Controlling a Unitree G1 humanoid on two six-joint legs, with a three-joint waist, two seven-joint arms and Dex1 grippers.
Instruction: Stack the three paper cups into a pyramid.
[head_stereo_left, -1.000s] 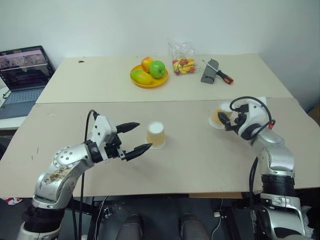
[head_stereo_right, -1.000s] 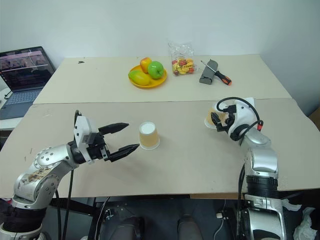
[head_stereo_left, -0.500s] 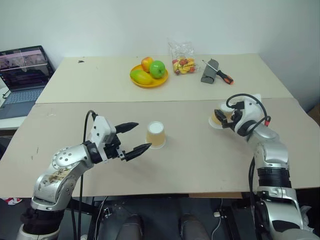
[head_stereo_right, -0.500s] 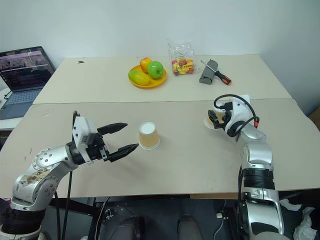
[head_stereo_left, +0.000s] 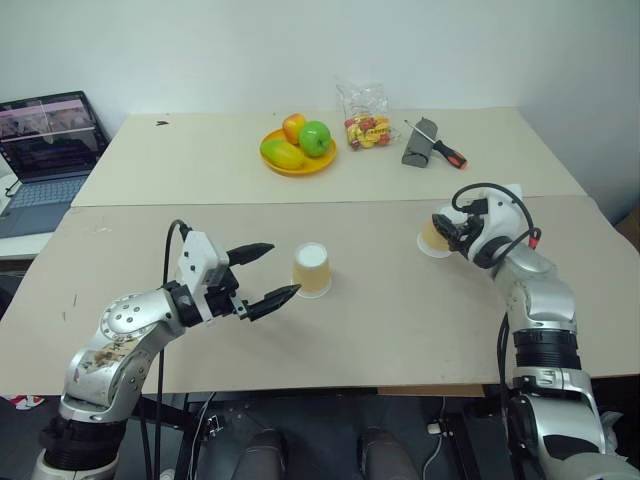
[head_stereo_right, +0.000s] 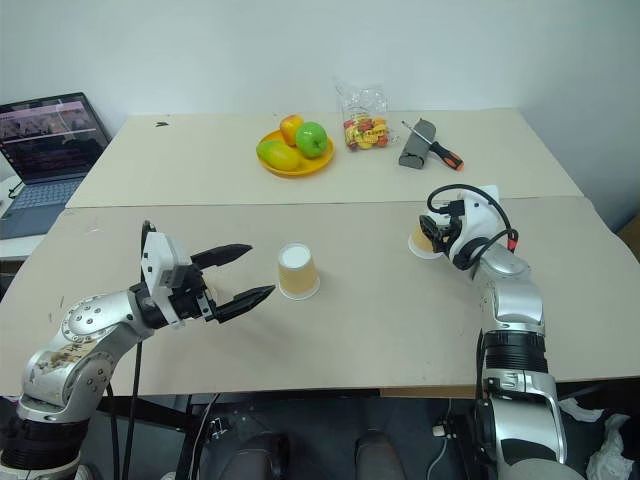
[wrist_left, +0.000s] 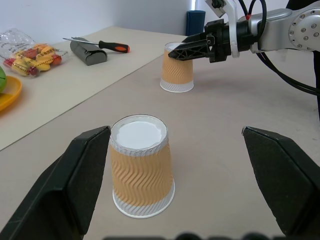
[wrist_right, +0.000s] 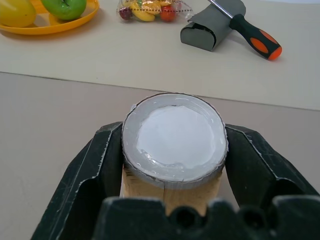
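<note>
Right jaws (wrist_right: 172, 165) clamp one cup (wrist_right: 174, 150); left jaws (head_stereo_left: 270, 272) gape beside another cup (head_stereo_left: 312, 270).

1. I work in what looks like a lab or test room: two plain beige tabletops (head_stereo_left: 300, 330) pushed together against a bare white wall (head_stereo_left: 200, 50).
2. An open laptop (head_stereo_left: 45, 150) sits on a side desk to my left.
3. Props lie on the far table: a yellow plate of fruit (head_stereo_left: 297, 148), a snack bag (head_stereo_left: 365, 118), a screwdriver (head_stereo_left: 440, 146).
</note>
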